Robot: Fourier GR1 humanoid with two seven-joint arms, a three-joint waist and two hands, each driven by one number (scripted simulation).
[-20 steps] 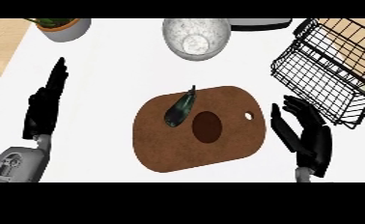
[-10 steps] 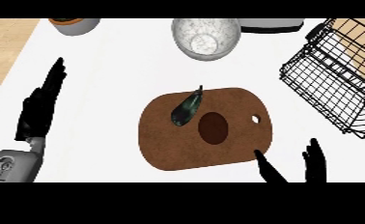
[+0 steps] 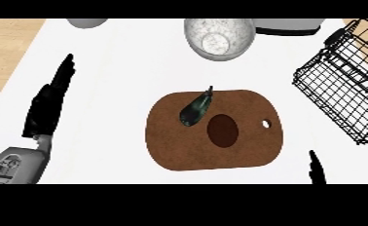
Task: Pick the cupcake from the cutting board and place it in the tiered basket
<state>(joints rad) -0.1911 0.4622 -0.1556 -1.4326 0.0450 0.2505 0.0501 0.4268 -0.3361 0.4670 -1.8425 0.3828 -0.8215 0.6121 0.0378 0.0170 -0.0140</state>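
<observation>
Two things share the cutting board, so we bring our barely visible right hand, grip unreadable, onto the brown cupcake, not the eggplant, left hand open, empty.

No readable text, labels, brands, numbers or signs appear anywhere in the view. The brown cutting board at the centre, the wire tiered basket at three o'clock and the grey bowl at twelve o'clock carry no markings.
</observation>
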